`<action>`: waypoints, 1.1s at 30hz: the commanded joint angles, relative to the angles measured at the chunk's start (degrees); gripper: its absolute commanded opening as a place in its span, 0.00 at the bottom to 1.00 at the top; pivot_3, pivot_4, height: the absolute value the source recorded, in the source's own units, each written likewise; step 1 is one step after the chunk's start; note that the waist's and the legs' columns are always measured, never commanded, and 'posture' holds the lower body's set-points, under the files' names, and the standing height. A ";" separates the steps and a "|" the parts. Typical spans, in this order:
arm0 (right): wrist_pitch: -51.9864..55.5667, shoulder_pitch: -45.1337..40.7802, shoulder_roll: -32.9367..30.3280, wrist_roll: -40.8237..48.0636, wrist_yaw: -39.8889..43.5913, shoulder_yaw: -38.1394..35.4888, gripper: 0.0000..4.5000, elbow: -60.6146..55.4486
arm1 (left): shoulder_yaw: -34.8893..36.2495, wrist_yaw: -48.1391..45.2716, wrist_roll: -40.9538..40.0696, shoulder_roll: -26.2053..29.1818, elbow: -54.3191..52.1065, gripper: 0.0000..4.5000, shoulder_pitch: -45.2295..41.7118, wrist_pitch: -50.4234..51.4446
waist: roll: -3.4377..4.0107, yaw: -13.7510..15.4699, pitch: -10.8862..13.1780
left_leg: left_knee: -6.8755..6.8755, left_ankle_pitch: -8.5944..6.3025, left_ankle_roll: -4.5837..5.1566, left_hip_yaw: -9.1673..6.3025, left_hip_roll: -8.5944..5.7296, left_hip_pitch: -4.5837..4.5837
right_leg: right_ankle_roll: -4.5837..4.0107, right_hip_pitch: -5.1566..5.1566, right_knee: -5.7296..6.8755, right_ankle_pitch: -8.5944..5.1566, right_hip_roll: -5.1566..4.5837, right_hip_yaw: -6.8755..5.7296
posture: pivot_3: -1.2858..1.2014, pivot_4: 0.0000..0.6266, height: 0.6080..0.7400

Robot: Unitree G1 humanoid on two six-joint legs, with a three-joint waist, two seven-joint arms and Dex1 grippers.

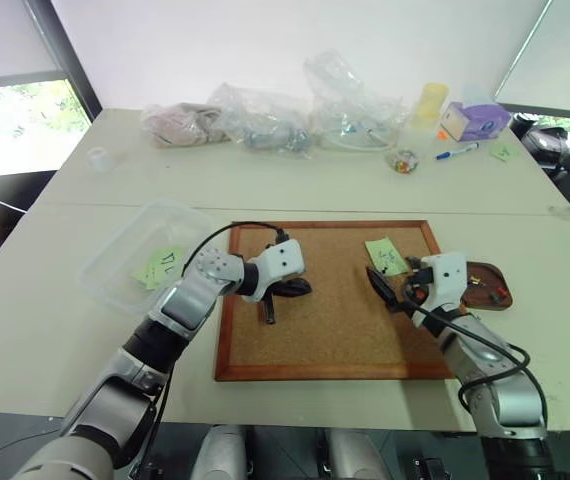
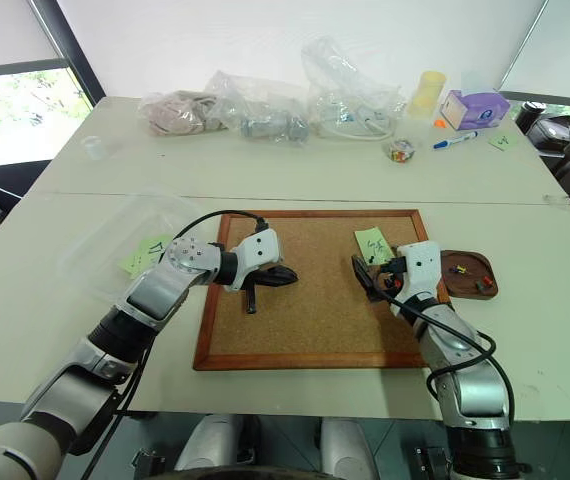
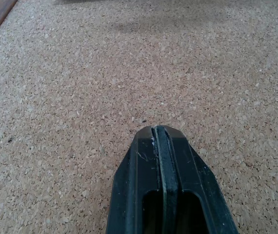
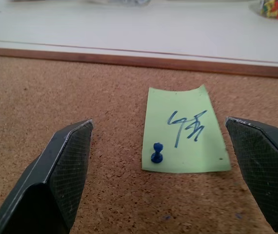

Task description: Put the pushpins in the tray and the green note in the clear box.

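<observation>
Right gripper [image 4: 161, 161] wide open, empty, facing pinned green note [image 4: 185, 130] with blue pushpin [image 4: 156, 153]; left gripper [image 3: 158, 141] closed, empty, over cork board [image 3: 80, 73].

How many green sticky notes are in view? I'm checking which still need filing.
At least 4. One green note is on the cork board, a blue pushpin through it. At least two lie in the clear box. One sits at the table's far right corner. Others could be hidden.

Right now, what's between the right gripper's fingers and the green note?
Just bare cork board. In the right wrist view, the open right gripper faces the green note, still pinned by a blue pushpin.
</observation>
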 commanded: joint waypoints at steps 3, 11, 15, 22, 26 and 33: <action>-1.65 -1.38 0.36 -0.65 0.74 0.20 0.98 1.31 | -1.99 0.25 1.77 -0.08 1.50 0.00 0.85 0.67 | 0.00 -0.02 0.00 | 0.00 0.00 0.00 0.01 -0.01 0.00 | 0.00 0.00 0.00 0.00 -0.01 0.00 | 0.52 0.24 0.98; -1.57 -2.04 0.62 -0.59 1.77 0.47 0.58 3.09 | -1.93 0.56 1.75 -0.32 1.49 0.00 0.92 0.67 | -0.01 -0.01 -0.01 | 0.00 0.00 0.00 0.00 -0.01 0.01 | 0.00 0.01 0.00 0.00 0.00 0.00 | 0.52 0.24 0.98; -1.29 -1.78 0.60 -0.60 2.04 0.63 0.12 2.85 | -1.92 0.70 1.75 -0.38 1.32 0.00 1.05 0.70 | -0.01 -0.01 -0.01 | 0.00 0.00 0.00 0.00 -0.01 0.01 | 0.01 0.01 0.00 0.01 0.00 0.00 | 0.52 0.24 0.98; -1.13 -1.03 0.75 -1.12 1.77 0.15 0.01 2.27 | -2.00 0.66 1.81 -0.42 1.53 0.00 1.04 0.44 | -0.01 -0.03 -0.01 | 0.00 0.00 0.00 0.01 0.00 0.02 | 0.01 0.02 0.01 0.01 0.01 0.00 | 0.52 0.24 0.98; -2.14 -0.66 0.70 -1.72 1.21 -0.26 0.01 1.74 | -2.00 0.55 1.82 -0.34 1.62 0.00 1.01 0.40 | -0.01 0.00 -0.01 | 0.00 0.00 0.00 0.00 0.00 0.02 | 0.01 0.02 0.01 0.00 0.01 0.00 | 0.52 0.24 0.98; -8.14 -1.55 1.64 -3.01 -1.98 -2.83 0.01 0.17 | -2.06 0.16 1.64 -0.14 1.45 0.00 1.32 0.68 | -0.01 0.03 -0.01 | 0.00 0.00 0.00 0.00 -0.01 0.01 | 0.01 0.02 0.01 0.00 0.00 0.00 | 0.52 0.24 0.98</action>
